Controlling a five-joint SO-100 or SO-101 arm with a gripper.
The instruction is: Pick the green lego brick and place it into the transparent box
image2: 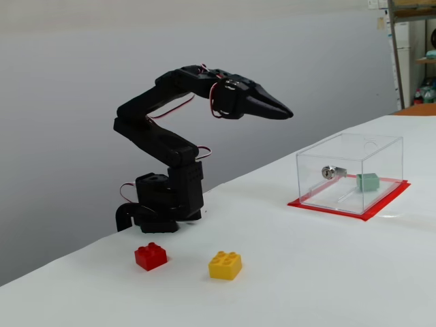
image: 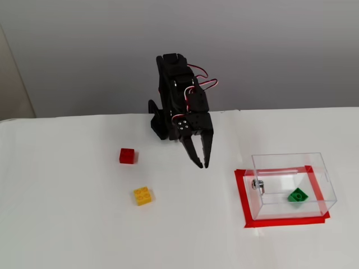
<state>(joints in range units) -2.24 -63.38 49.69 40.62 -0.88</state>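
Note:
The green lego brick [image: 298,195] lies tilted on the floor of the transparent box [image: 289,158], toward its right side. In the side-on fixed view it shows pale green [image2: 368,181] through the box's clear wall [image2: 347,146]. My gripper [image: 203,166] hangs in the air well left of the box, close to the arm's base. Its fingertips are together and nothing is between them. From the side, the gripper [image2: 289,114] points toward the box from above and to the left of it.
A red tape frame [image: 241,196] outlines the box, which has a small metal fitting [image: 258,184] on its left wall. A red brick [image: 127,156] and a yellow brick [image: 143,195] sit on the white table left of the arm's base [image: 165,120].

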